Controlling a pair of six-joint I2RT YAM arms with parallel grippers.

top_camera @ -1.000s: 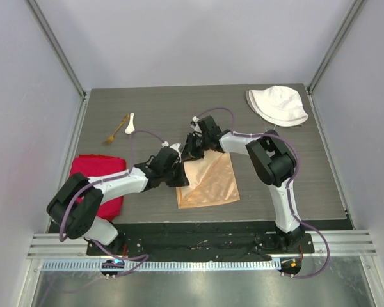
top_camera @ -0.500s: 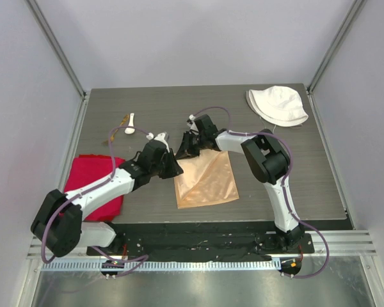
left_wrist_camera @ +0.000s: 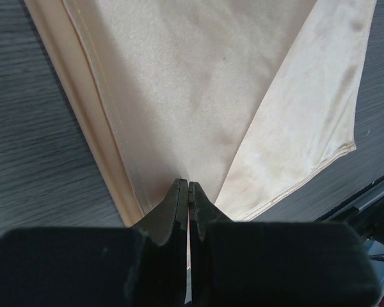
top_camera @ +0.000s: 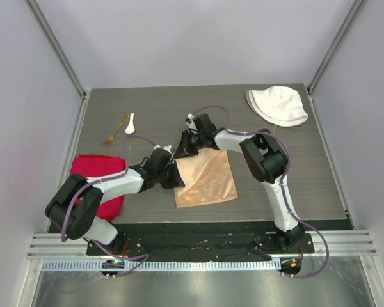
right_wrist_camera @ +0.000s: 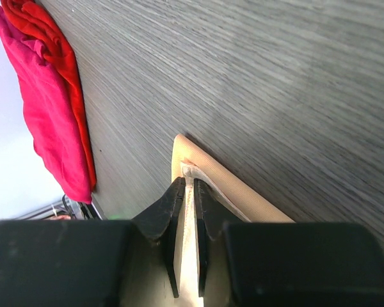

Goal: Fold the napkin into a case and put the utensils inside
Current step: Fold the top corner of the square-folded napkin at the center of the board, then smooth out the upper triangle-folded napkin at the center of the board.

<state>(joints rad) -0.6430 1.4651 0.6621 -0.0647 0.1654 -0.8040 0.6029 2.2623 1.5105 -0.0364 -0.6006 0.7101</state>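
Left gripper (left_wrist_camera: 187, 187) back from 10 o'clock side, closed again on napkin (top_camera: 208, 179) 9 o'clock edge; right gripper (right_wrist_camera: 188, 185) stays pinched on 11 o'clock corner. Napkin half folded at tabletop (top_camera: 179, 115) centre; next fold looks ready. Utensils (top_camera: 128, 123) wait at 10 o'clock

No words, numbers or signs can be read on anything that is seen here.

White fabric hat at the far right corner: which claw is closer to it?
Right. The right claw pinches the far left corner of the peach-orange cloth napkin, to the near left of the white fabric hat; the left claw grips the napkin's left edge, farther from the hat.
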